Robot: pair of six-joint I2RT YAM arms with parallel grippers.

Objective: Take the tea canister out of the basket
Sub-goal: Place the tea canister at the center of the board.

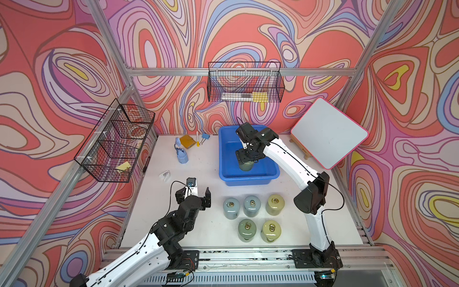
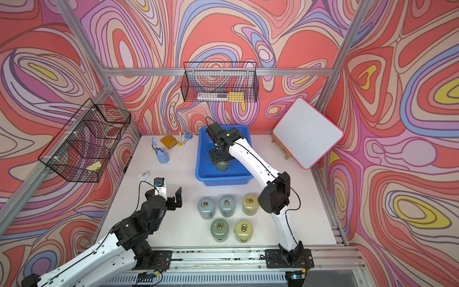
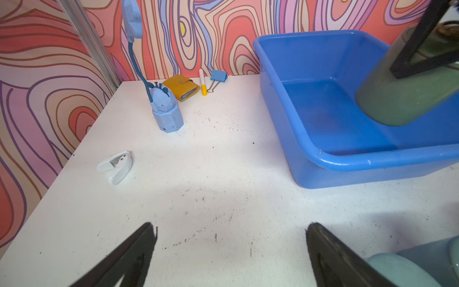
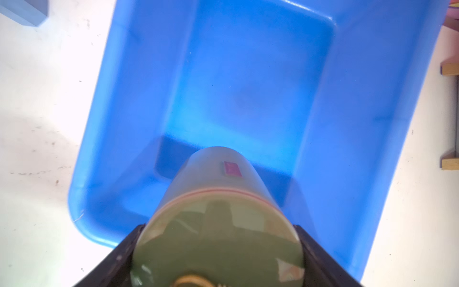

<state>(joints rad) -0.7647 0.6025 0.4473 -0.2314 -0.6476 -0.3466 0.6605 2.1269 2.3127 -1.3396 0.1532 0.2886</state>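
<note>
The left tool (image 3: 231,225) is seen spread wide and empty above the white bench (image 3: 198,174), with a small white object (image 3: 116,167) lying ahead of it to its left. To its right, five other canisters (image 1: 251,205) are grouped on the bench. Farther right, the right tool (image 4: 218,228) is clamped on the green tea canister (image 4: 216,181), which is gripped by its top directly beneath the tool, within the walls of the blue basket (image 4: 372,124).
</note>
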